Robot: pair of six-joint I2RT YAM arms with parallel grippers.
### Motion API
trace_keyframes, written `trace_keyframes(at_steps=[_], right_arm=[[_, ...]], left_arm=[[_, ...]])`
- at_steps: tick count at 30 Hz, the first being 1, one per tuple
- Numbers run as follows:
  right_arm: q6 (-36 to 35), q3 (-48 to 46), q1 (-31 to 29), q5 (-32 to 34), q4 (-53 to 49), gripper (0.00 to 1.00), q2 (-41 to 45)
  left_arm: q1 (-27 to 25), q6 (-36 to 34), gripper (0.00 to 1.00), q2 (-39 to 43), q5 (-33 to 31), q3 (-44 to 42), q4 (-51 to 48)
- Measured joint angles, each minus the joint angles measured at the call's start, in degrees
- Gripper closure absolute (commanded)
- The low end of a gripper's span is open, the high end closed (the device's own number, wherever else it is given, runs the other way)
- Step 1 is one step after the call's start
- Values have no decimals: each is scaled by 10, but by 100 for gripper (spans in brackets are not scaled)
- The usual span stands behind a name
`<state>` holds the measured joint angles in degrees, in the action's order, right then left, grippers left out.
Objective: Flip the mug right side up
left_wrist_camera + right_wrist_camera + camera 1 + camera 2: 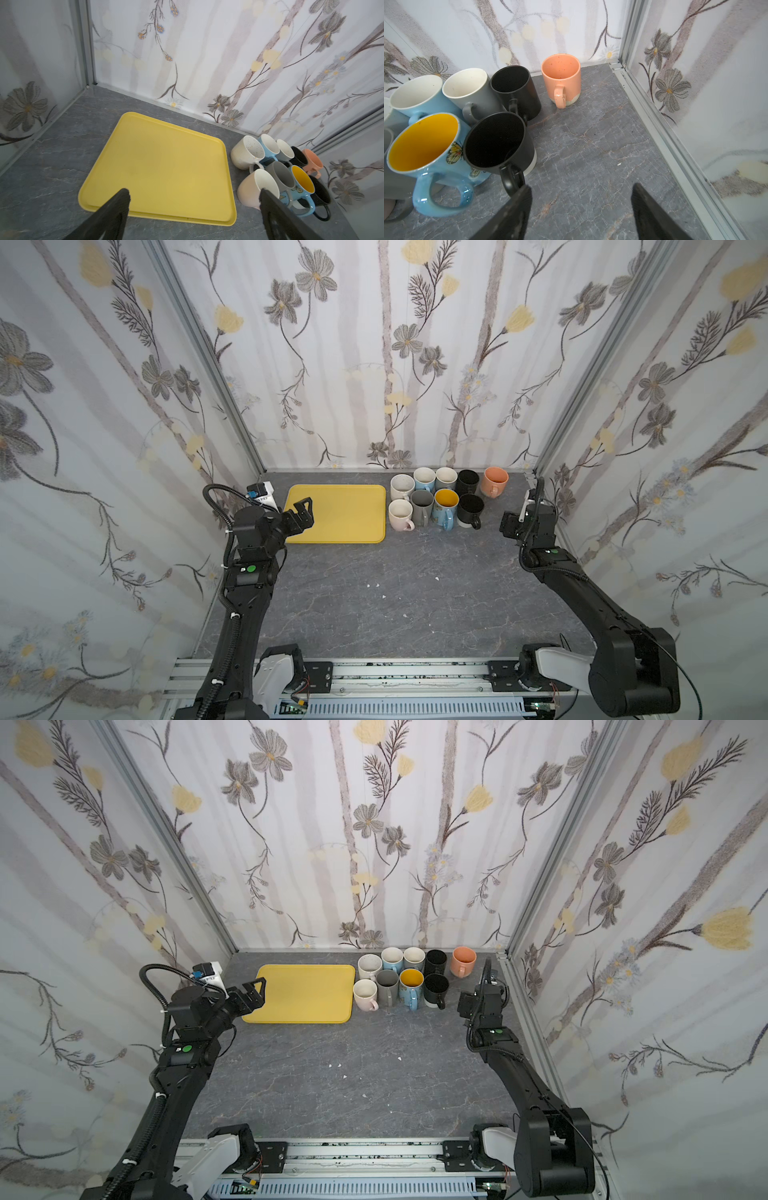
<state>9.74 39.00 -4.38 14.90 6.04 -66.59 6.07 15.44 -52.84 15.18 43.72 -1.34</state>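
Several mugs stand at the back right of the table, all with their mouths up. An orange speckled mug (pixel 495 481) (pixel 463 962) (pixel 561 78) stands apart to the right of the cluster (pixel 434 499), upright, its handle towards the front. My right gripper (pixel 508 524) (pixel 581 190) is open and empty over bare table, in front of the orange mug and beside a black mug (pixel 499 143). My left gripper (pixel 305 510) (pixel 194 193) is open and empty above the left side of the yellow tray (pixel 357 537).
The yellow tray (pixel 158 216) lies bare at the back left, next to a pink mug (pixel 256 188). Flowered walls close in the back and both sides; the right wall's metal rail (pixel 660 124) runs close to my right gripper. Small white chips (pixel 376 585) dot the grey table.
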Motion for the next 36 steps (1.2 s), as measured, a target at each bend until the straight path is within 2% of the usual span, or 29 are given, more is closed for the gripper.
trace_keyframes(at_steps=[2, 8, 14, 19, 25, 28, 36], right_arm=[[7, -39, 0, 2, 26, 0, 28], [11, -160, 2, 5, 142, 0, 63], [11, -261, 3, 5, 273, 0, 38], [11, -284, 5, 4, 362, 0, -10], [-3, -275, 6, -16, 437, 0, -51], [-21, -275, 10, -30, 473, 0, -69], [-48, -284, 47, -74, 603, 0, -165]], left_arm=[[0, -12, 0, 14, -25, -25, 10], [2, -52, 0, 68, -73, -150, 98], [2, -89, 0, 112, -110, -299, 227], [2, -104, 0, 111, -113, -399, 354], [0, -123, 0, 25, -60, -413, 442], [-3, -128, 0, -28, -46, -400, 451], [-3, -131, 0, -141, -37, -361, 532]])
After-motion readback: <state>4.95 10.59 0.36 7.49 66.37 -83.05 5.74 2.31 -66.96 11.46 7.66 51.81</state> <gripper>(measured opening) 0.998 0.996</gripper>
